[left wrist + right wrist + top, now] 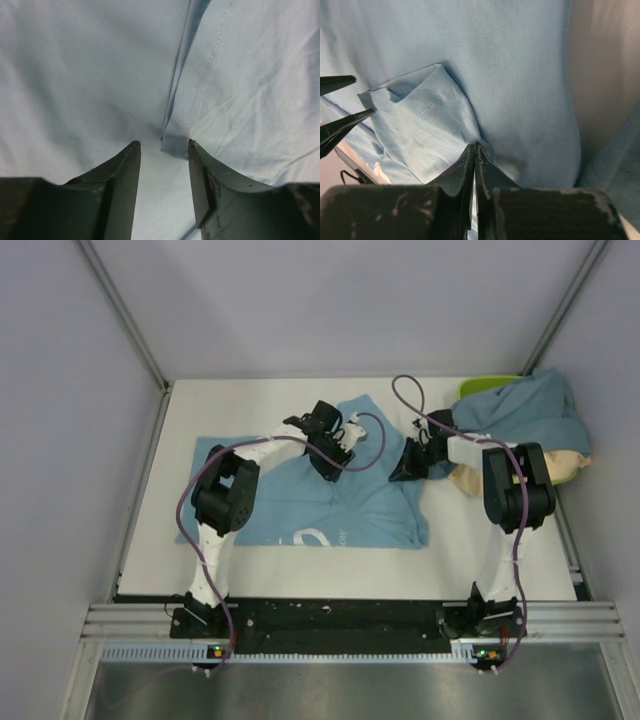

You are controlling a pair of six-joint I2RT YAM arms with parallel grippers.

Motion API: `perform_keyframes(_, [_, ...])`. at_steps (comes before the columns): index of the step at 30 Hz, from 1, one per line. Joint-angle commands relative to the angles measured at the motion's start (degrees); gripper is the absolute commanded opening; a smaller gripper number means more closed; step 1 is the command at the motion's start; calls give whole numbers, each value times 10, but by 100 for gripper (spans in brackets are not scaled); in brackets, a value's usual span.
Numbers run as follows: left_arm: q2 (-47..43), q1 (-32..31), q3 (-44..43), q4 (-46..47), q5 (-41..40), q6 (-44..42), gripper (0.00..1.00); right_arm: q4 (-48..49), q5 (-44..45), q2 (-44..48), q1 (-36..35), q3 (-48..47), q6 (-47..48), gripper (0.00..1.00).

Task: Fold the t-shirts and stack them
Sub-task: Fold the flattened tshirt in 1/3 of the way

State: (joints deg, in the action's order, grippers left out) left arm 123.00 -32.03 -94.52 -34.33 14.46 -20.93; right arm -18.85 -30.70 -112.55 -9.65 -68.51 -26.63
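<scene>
The light sky-blue t-shirt (300, 505) lies spread on the table with white lettering near its front hem. My left gripper (331, 464) is open above its upper middle. In the left wrist view (164, 144) the tips straddle a raised fold (172, 100) without holding it. My right gripper (402, 472) is at the shirt's right edge. In the right wrist view (474, 146) it is shut and pinches the shirt's cloth (515, 65) beside a folded-over sleeve (420, 112). The slate-blue shirt (530, 415) and the beige shirt (563, 462) lie bunched at the right.
A lime-green tray (487, 387) sits at the back right under the bunched shirts. Grey walls close the table at the left, back and right. The left gripper's open fingertips (342, 122) show at the left edge of the right wrist view.
</scene>
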Motion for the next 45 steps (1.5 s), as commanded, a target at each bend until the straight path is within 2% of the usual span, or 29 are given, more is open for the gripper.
perform_keyframes(1, [-72,9,-18,-13,45,12,49,-25,16,42,7,-54,61,0])
perform_keyframes(2, [-84,14,-22,-14,50,12,49,-24,17,54,8,-76,69,0])
perform_keyframes(3, [-97,21,-26,-15,49,14,50,-25,23,60,8,-98,74,5])
perform_keyframes(7, [-138,82,-26,-9,14,22,59,-34,88,37,8,-207,84,34])
perform_keyframes(10, [-145,143,-26,-18,-13,40,64,-66,135,-28,7,-316,86,47])
perform_keyframes(13, [-147,207,-18,-26,-18,57,65,-113,190,-100,6,-412,104,53])
perform_keyframes(15, [-152,245,-13,-51,-30,57,65,-188,212,-139,5,-472,119,54])
perform_keyframes(17, [-176,275,13,-71,-25,32,64,-226,236,-139,1,-485,133,54])
perform_keyframes(21, [-285,311,129,-74,-9,-80,64,-226,273,-34,-24,-378,167,54])
perform_keyframes(24, [-372,339,208,-118,-18,-174,64,-231,323,89,-46,-270,156,57])
perform_keyframes(28, [-448,383,321,-201,-71,-298,64,-251,318,221,-54,-85,99,58])
perform_keyframes(32, [-500,406,453,-229,-163,-385,64,-277,293,310,-70,64,59,63])
perform_keyframes(34, [-512,406,506,-190,-213,-394,64,-282,268,337,-77,119,43,65])
perform_keyframes(37, [-511,406,553,-77,-276,-387,67,-279,252,354,-85,183,26,66])
perform_keyframes(45, [-526,406,554,-70,-223,-362,72,-150,175,344,-91,300,-18,66])
